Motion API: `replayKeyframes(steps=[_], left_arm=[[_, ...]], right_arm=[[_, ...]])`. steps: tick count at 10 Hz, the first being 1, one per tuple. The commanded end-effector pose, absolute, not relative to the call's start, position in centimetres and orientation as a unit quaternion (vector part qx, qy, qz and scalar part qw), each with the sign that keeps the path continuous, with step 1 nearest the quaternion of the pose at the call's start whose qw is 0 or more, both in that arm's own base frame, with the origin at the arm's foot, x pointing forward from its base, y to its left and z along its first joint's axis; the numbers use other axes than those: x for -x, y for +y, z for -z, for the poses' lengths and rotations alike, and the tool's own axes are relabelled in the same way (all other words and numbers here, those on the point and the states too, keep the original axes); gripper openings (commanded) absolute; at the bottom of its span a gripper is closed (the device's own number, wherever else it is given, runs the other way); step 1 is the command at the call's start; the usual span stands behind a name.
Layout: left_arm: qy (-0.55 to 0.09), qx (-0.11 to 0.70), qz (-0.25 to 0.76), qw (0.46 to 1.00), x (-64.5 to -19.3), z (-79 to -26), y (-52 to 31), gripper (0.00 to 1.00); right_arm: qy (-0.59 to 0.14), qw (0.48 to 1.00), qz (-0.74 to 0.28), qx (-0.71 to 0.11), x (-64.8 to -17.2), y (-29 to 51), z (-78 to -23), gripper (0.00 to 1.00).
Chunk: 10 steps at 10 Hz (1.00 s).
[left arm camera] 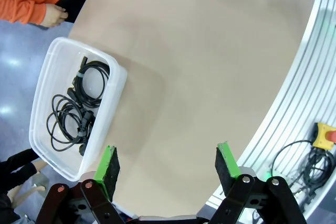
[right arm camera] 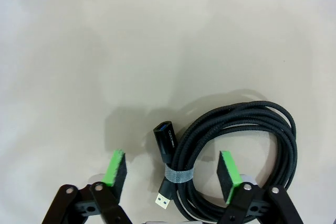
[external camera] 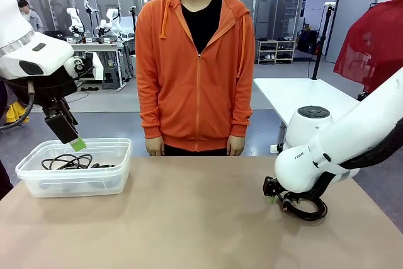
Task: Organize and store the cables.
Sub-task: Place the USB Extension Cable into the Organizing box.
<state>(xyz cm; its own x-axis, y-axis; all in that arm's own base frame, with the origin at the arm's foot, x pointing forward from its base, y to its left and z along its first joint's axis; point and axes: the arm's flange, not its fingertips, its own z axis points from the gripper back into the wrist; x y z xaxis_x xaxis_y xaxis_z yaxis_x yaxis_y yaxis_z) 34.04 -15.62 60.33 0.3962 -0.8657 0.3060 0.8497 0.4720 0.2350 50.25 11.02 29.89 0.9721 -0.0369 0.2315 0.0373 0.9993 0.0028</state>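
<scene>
A black braided cable coil (right arm camera: 247,145) tied with a grey band lies on the tan table, its USB ends pointing opposite ways. My right gripper (right arm camera: 172,177) is low over it, open, with the banded section and plugs between its green pads (right arm camera: 116,167) but not pinched. From the front, that gripper (external camera: 274,193) sits at the table's right side on the coil (external camera: 306,208). Two more coiled cables (left arm camera: 79,108) lie in a clear plastic bin (left arm camera: 118,77). My left gripper (left arm camera: 168,166) hangs open and empty above the bin's near side (external camera: 70,135).
The bin (external camera: 75,184) stands at the table's far left corner. A person in an orange hoodie (external camera: 195,61) stands at the far edge with hands down. The table's edge and an aluminium frame (left arm camera: 310,93) run along one side in the left wrist view.
</scene>
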Motion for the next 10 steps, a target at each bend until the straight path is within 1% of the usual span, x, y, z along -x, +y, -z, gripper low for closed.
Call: replayKeyframes(steps=[1,2,3,4,5,6,7,8,10], left_arm=[[-0.191,-0.027,0.513,0.836,-34.1,-60.7,-15.6,0.93],[-0.191,-0.027,0.513,0.836,-34.1,-60.7,-15.6,0.93],[-0.191,-0.027,0.513,0.836,-34.1,-60.7,-15.6,0.93],[-0.191,-0.027,0.513,0.836,-34.1,-60.7,-15.6,0.93],[-0.191,-0.027,0.513,0.836,-34.1,-60.7,-15.6,0.93],[-0.191,-0.027,0.513,0.836,-34.1,-60.7,-15.6,0.93],[-0.191,-0.027,0.513,0.836,-34.1,-60.7,-15.6,0.93],[-0.191,-0.027,0.513,0.836,-34.1,-60.7,-15.6,0.93],[-0.191,-0.027,0.513,0.836,-34.1,-60.7,-15.6,0.93]], right_arm=[[-0.107,0.993,0.044,0.015,-50.9,11.9,-29.4,0.7],[-0.106,0.993,0.045,0.018,-50.9,12.0,-29.2,0.55],[-0.106,0.993,0.047,0.02,-51.0,12.0,-29.2,0.5],[-0.108,0.993,0.047,0.02,-51.0,11.9,-29.3,0.35],[-0.11,0.993,0.047,0.021,-51.0,11.8,-29.3,0.3],[-0.11,0.993,0.047,0.02,-50.9,11.8,-29.4,0.15],[-0.108,0.993,0.047,0.02,-50.9,11.8,-29.3,0.1],[-0.108,0.993,0.047,0.021,-50.9,11.8,-29.2,0.0],[-0.108,0.993,0.047,0.026,-50.9,11.7,-30.2,0.0]])
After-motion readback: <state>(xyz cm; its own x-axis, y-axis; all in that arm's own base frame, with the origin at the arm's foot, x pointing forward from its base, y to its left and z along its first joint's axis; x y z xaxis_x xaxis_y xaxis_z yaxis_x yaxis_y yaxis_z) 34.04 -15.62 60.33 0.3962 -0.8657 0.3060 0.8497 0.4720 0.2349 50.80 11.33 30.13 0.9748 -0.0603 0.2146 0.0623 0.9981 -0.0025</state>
